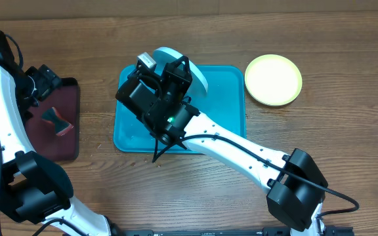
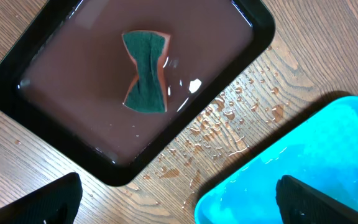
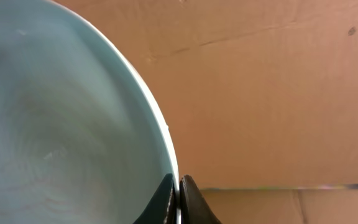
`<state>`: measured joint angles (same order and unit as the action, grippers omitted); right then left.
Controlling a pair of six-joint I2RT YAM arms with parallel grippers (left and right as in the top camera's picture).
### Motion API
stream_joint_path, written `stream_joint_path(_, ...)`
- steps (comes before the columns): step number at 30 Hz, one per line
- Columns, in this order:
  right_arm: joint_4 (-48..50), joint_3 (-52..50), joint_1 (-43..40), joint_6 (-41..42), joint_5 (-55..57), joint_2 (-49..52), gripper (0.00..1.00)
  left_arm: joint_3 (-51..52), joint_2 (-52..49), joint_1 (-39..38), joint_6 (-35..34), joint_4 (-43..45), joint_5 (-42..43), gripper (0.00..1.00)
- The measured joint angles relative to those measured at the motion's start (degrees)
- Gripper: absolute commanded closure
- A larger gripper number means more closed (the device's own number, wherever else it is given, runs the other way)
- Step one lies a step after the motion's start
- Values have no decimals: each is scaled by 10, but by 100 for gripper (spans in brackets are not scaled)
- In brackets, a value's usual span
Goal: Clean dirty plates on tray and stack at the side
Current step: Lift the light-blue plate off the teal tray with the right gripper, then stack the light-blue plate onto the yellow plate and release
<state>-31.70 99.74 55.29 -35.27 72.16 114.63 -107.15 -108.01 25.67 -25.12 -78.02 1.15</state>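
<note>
My right gripper (image 1: 181, 69) is shut on the rim of the pale mint-blue plate (image 1: 200, 78) and holds it on edge above the turquoise tray (image 1: 225, 98). In the right wrist view the fingers (image 3: 179, 186) pinch the plate's rim (image 3: 73, 112). The plate's face looks clean there. The pale yellow-green plate (image 1: 273, 79) lies flat on the table to the right of the tray. The white plate is not in view. My left gripper (image 2: 179, 182) is open and empty, well above the maroon tray.
A dark maroon, black-rimmed tray (image 1: 71, 141) at the left holds water and a green-topped orange sponge (image 2: 145, 71). Water drops (image 2: 229, 121) lie on the wood between the two trays. A cardboard wall (image 3: 278, 81) stands behind the table.
</note>
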Motion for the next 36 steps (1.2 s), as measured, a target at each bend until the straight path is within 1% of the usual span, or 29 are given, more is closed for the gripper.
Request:
stream_joint_path(5,0,0,0,-25,12,0,96,0,0,0,0,0,0,0)
stream_joint_path(9,-1,0,-2,-8,15,0,96,0,0,0,0,0,0,0)
stream_joint_path(11,-2,0,-8,26,14,0,96,0,0,0,0,0,0,0)
stream_joint_path(15,-52,1,-51,153,-21,0,96,0,0,0,0,0,0,0)
stream_joint_path(18,-129,3,-116,265,-122,0,96,0,0,0,0,0,0,0)
stream_joint_path(20,-167,3,-171,335,-219,0,96,0,0,0,0,0,0,0)
stream_joint_path(22,-185,3,-234,400,-334,0,96,0,0,0,0,0,0,0)
stream_joint_path(25,-187,3,-334,469,-521,0,96,0,0,0,0,0,0,0)
stream_joint_path(28,-189,3,-429,509,-690,0,96,0,0,0,0,0,0,0)
stream_joint_path(30,-201,3,-485,524,-771,0,96,0,0,0,0,0,0,0)
stream_joint_path(33,-237,3,-558,538,-829,0,96,0,0,0,0,0,0,0)
stream_joint_path(36,-254,0,-614,546,-835,0,96,0,0,0,0,0,0,0)
